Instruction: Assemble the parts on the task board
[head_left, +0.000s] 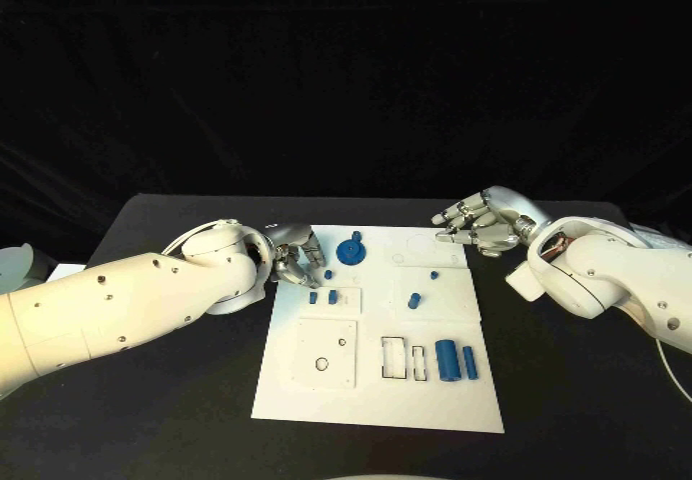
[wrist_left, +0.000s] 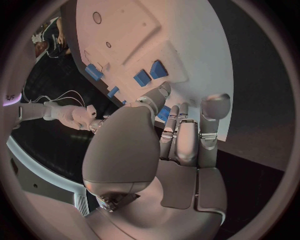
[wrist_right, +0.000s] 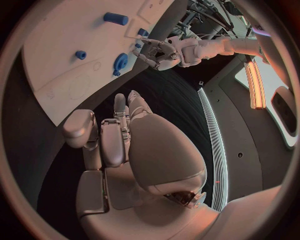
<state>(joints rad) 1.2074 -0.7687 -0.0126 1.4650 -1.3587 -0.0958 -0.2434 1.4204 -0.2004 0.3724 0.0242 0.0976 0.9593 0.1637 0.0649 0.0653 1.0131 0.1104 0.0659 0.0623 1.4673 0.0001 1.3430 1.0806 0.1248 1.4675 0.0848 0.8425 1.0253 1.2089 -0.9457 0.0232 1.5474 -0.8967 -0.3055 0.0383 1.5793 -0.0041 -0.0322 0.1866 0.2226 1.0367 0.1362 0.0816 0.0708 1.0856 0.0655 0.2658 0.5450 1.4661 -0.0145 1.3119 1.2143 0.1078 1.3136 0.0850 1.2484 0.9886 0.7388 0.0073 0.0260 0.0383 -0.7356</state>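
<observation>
Nearest me on the white board (head_left: 378, 400) I see two blue cylinders (head_left: 447, 361) lying side by side at its right, next to a pair of narrow rectangular slots (head_left: 394, 357), with a square recessed plate (head_left: 326, 350) to their left. Farther up, a small blue peg (head_left: 414, 299) lies near the board's middle, and two short blue blocks (head_left: 323, 297) sit by the left edge. Just beyond those blocks my left hand (head_left: 300, 262) hangs over the board's left edge with its fingers curled in together; from the left wrist view the fingertips (wrist_left: 164, 113) are close against a small blue piece, but I cannot tell whether they actually pinch it. A blue gear (head_left: 352, 250) rests just past that hand, near the board's far left corner. My right hand (head_left: 482, 225) is at the board's far right corner, above the tabletop (head_left: 173, 420), with fingers loosely bent and apart and nothing in them. My left forearm covers the tabletop left of the board, and my right forearm covers some of it on the right. The tabletop is black and matte, and behind it everything is dark.
</observation>
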